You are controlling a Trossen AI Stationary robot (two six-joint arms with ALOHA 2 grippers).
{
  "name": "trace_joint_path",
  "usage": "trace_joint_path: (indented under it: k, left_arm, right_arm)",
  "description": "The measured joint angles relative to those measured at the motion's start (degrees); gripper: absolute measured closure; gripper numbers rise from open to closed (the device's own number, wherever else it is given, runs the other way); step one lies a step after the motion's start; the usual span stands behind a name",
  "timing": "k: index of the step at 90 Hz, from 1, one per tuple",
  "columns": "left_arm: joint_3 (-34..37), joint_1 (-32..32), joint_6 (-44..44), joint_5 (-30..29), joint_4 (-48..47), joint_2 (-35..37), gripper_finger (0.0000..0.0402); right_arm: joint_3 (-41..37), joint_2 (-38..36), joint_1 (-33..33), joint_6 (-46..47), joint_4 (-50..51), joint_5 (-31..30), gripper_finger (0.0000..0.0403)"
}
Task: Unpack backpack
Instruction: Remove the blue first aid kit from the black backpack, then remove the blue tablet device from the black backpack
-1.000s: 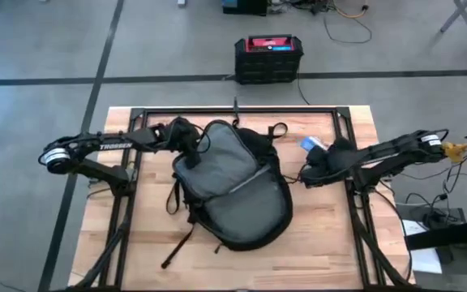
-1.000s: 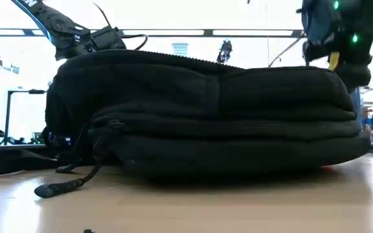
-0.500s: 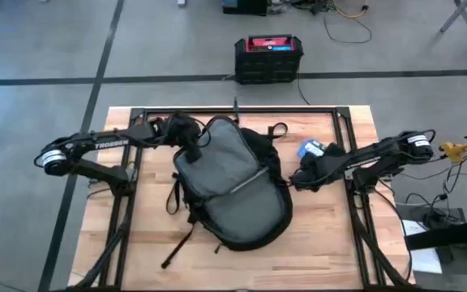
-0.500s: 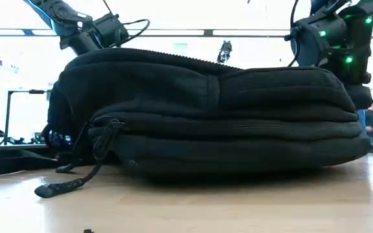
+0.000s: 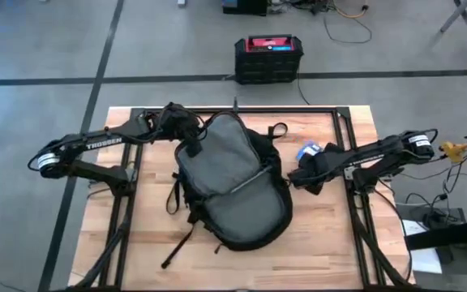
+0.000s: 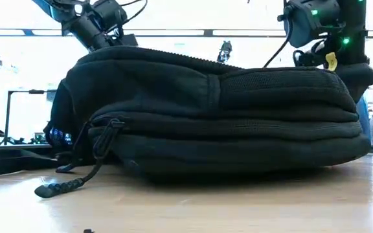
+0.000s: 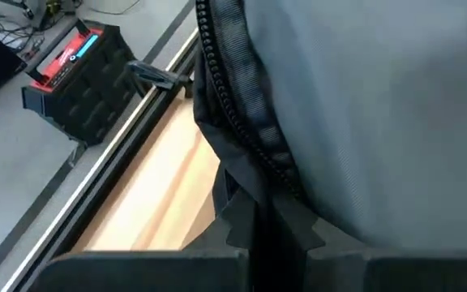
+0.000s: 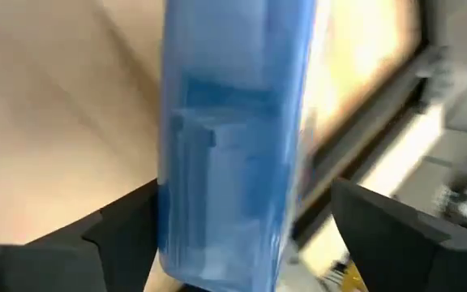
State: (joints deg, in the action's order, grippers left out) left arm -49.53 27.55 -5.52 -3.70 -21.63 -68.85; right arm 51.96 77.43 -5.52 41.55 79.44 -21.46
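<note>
The black backpack (image 5: 233, 195) lies flat on the wooden table, its flap turned open with the grey lining (image 5: 221, 162) facing up. My left gripper (image 5: 190, 144) is at the flap's far-left edge, shut on it. My right gripper (image 5: 302, 169) is just right of the backpack, open. A blue translucent pack (image 5: 309, 151) stands between its wide-apart fingers (image 8: 124, 227), closer to one of them. In the low view the backpack (image 6: 212, 116) hides the table behind it. My left gripper pinches the flap's zippered rim (image 7: 254, 191) between its two fingers, black outer fabric and grey lining (image 7: 379, 122) together. It comes from the table's left. The rim is raised there, while the rest of the backpack rests on the table. My right gripper: whether a finger touches the blue pack (image 8: 233, 122), I cannot tell.
A black box with a red top (image 5: 268, 58) sits on the floor beyond the far edge. A black metal frame (image 5: 242, 109) runs around the table. Loose straps (image 5: 181, 247) and a zipper pull (image 6: 60, 188) trail at the near left. Bare wood lies along the near edge.
My left gripper has risen and gone toward the far edge, still shut on the flap's rim, drawing that corner higher and the flap wider. My right gripper has shifted toward the table's left, closer to the backpack.
</note>
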Motion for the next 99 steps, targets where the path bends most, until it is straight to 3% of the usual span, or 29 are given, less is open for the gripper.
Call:
trace_joint_path:
  k: [27,46,59,78,99]
  left_arm:
    - [-0.45,0.0,0.53,0.02,-6.55,5.59,0.0397]
    - [-0.38,0.0,1.67,0.26,-6.89,6.53,0.0397]
    - [-0.34,0.02,1.79,1.66,-6.43,6.38,0.0397]
    - [-0.94,0.02,1.79,3.01,-4.76,6.6,0.0397]
    - [-9.1,-0.8,2.17,7.46,-3.93,6.73,0.0397]
  right_arm:
    - [-0.07,-0.68,-0.47,-2.17,2.57,9.21,0.0077]
    - [3.17,-2.22,-1.67,-4.87,2.53,9.94,0.0085]
    - [6.25,-2.59,-2.41,-5.89,-0.9,6.54,0.0092]
    - [7.85,-2.46,-7.1,-21.48,-28.56,5.19,0.0102]
    - [6.11,3.2,-11.14,-41.4,-57.89,5.37,0.0117]
